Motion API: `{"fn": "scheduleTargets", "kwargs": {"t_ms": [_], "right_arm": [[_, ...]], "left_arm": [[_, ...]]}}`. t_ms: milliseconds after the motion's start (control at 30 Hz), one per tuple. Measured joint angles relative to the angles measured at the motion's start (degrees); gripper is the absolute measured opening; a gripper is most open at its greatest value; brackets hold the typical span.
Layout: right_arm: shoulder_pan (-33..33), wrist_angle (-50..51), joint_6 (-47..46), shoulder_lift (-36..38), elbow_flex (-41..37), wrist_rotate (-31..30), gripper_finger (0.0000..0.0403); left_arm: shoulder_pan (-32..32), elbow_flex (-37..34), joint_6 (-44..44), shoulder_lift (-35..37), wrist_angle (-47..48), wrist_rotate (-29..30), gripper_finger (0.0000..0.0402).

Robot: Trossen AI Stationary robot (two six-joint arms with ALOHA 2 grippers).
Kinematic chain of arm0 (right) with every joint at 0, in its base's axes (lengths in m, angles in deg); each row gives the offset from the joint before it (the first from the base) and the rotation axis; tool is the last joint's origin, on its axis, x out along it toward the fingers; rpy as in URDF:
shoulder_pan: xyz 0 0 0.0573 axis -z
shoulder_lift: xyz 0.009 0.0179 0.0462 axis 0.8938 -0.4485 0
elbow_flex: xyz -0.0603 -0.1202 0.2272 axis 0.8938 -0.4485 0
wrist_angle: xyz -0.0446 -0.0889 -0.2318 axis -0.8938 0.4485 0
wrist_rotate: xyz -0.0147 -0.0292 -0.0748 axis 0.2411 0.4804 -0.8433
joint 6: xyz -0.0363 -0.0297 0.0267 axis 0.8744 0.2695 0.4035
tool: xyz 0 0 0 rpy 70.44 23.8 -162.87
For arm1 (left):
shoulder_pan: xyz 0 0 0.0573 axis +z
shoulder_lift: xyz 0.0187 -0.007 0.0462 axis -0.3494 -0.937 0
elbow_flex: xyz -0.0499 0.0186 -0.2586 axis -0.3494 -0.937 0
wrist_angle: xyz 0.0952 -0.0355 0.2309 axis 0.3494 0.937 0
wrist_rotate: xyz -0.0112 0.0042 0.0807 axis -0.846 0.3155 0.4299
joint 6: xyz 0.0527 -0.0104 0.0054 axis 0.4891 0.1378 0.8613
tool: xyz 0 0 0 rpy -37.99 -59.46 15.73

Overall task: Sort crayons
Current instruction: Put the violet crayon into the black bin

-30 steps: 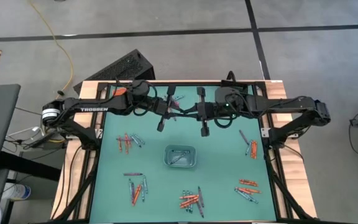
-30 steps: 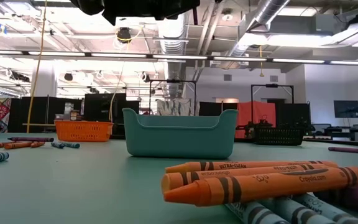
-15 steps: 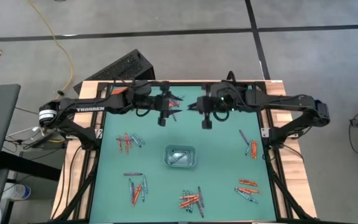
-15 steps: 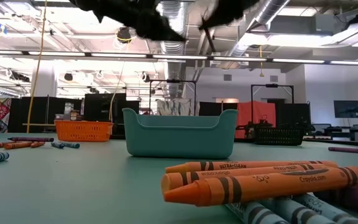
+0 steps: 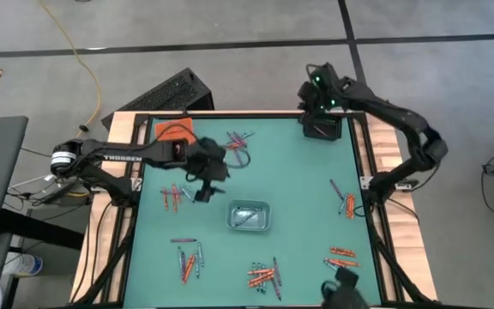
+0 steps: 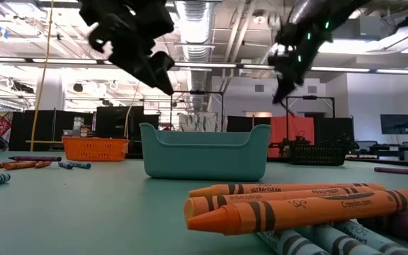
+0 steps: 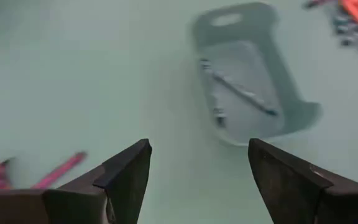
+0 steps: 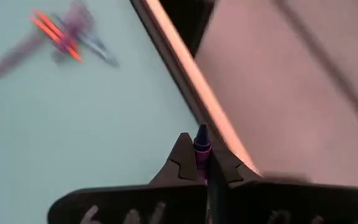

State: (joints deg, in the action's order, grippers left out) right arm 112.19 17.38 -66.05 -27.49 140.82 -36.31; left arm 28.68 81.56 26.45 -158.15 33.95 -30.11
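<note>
Crayons lie in small heaps on the green table: left (image 5: 176,196), near left (image 5: 189,262), near middle (image 5: 262,275), right (image 5: 346,202), near right (image 5: 341,256) and far middle (image 5: 238,141). A grey-blue tray (image 5: 249,215) at the centre holds a few crayons (image 7: 238,93). My left gripper (image 5: 202,192) hovers open with nothing between its fingers (image 7: 197,163), between that tray and the left heap. My right gripper (image 5: 319,96) is shut on a purple crayon (image 8: 201,138) above the black tray (image 5: 322,129) at the far right corner. My right gripper pinches the purple crayon between its two fingers. The crayon lies along the fingers, and only its pointed end (image 8: 201,130) sticks out past the fingertips. The rest is hidden by the fingers. It is lifted clear of the table.
An orange tray (image 5: 175,130) stands at the far left corner. Several orange and blue crayons (image 6: 296,209) lie close to the near edge. A dark object (image 5: 341,292) sits at the near right edge. Bare green mat lies around the centre tray.
My left gripper has opened and gone from the far middle toward the near left, down beside the centre tray. My right gripper, still shut, has swung from the far middle to the far right corner, above the black tray.
</note>
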Motion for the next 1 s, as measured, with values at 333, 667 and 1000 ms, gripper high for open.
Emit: {"fn": "scheduleTargets", "kwargs": {"t_ms": [333, 667, 1000], "right_arm": [[5.2, 7.7, 3.6, -9.7, 0.0, -4.4, 0.0004], [8.1, 10.1, 6.1, -10.5, 0.0, -5.0, 0.0005], [8.3, 14.3, 3.5, -15.6, 0.0, -4.8, 0.0089]], "left_arm": [[-11.5, -0.6, -3.2, 0.0, 0.5, 5.2, 0.0261], [-13.6, -0.6, -6.7, 0.0, 0.7, 8.8, 0.0261], [-15.5, -0.6, -13.2, 0.0, 5.3, 9.0, 0.0261]]}}
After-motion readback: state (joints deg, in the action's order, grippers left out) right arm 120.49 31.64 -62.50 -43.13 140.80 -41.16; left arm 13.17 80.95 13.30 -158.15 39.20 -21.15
